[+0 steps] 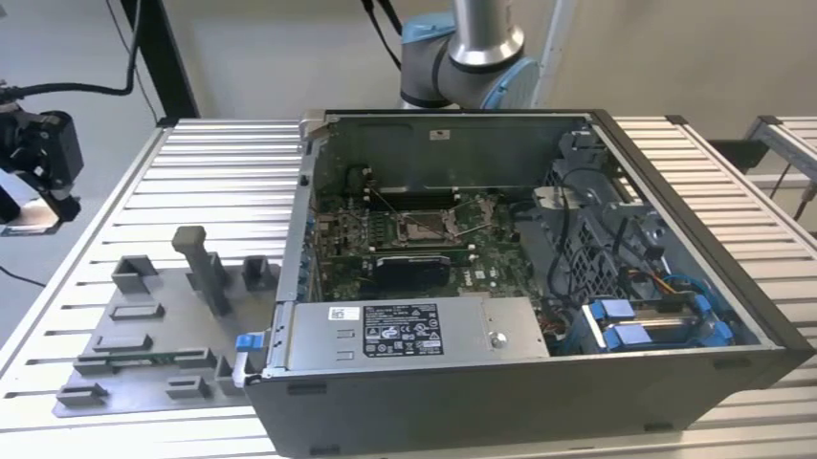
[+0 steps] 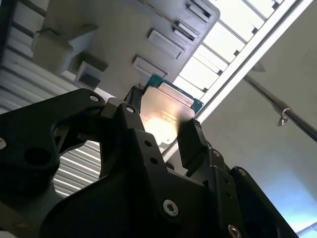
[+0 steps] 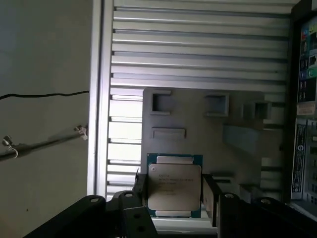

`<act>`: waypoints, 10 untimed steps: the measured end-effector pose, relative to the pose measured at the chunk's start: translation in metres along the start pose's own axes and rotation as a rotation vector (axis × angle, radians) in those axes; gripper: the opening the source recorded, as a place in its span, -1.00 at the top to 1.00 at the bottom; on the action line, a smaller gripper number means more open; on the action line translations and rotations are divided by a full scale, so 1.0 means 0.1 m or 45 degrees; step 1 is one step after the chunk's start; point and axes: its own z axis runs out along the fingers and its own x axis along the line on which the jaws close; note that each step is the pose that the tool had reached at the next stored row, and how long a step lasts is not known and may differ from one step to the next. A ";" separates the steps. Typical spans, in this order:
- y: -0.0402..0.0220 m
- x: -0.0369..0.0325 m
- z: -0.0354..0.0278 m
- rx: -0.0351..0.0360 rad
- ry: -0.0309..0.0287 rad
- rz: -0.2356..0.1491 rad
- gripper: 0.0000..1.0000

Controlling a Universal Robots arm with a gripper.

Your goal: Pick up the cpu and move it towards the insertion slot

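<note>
Jaws: we see the gripper (image 3: 174,198) closed on the chip (image 3: 174,186). One black finger (image 3: 210,198) presses each of two opposite edges.

Chip: it sits between the jaws, silvery top towards the camera in the first wrist view. A thin green border shows around the metal lid. In the second wrist view the same chip (image 2: 166,111) catches a bright glare and stands out past the fingertips (image 2: 190,144).

Lift: we find the chip clear of every surface, touching nothing but the two fingers.

Beyond the jaws: the grey tray (image 3: 198,129) with its raised blocks and shallow pockets lies behind the chip, apart from it. The tray rests on the ribbed metal table (image 3: 198,49).

Beside the jaws: one wall of the computer case (image 3: 304,124) runs along the edge of the first wrist view, near the tray and not touching the gripper.

Socket: in the exterior view the socket (image 1: 428,227) lies on the green board inside the open case (image 1: 511,402). Its shiny frame surrounds a dark centre. We judge it well apart from the jaws, since the chip hangs outside the case over the tray (image 1: 153,354) side.

Arm: its grey column (image 1: 473,48) rises behind the case.
</note>
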 end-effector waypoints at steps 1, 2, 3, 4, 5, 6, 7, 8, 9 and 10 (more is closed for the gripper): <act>0.002 0.000 -0.044 0.0000 0.0000 0.000 1.00; 0.003 -0.001 -0.088 0.0002 0.0003 0.000 1.00; 0.005 -0.001 -0.127 0.0001 0.0001 0.000 1.00; 0.007 -0.001 -0.158 0.0000 0.0000 0.000 1.00; 0.009 -0.001 -0.188 0.0002 0.0001 0.000 1.00; 0.011 -0.001 -0.218 0.0002 0.0002 0.000 1.00; 0.012 -0.001 -0.255 0.0000 0.0000 0.000 1.00; 0.014 -0.002 -0.294 0.0001 0.0000 0.000 1.00; 0.015 -0.002 -0.307 0.0008 0.0002 0.000 1.00; 0.015 -0.002 -0.306 0.0005 0.0000 0.000 1.00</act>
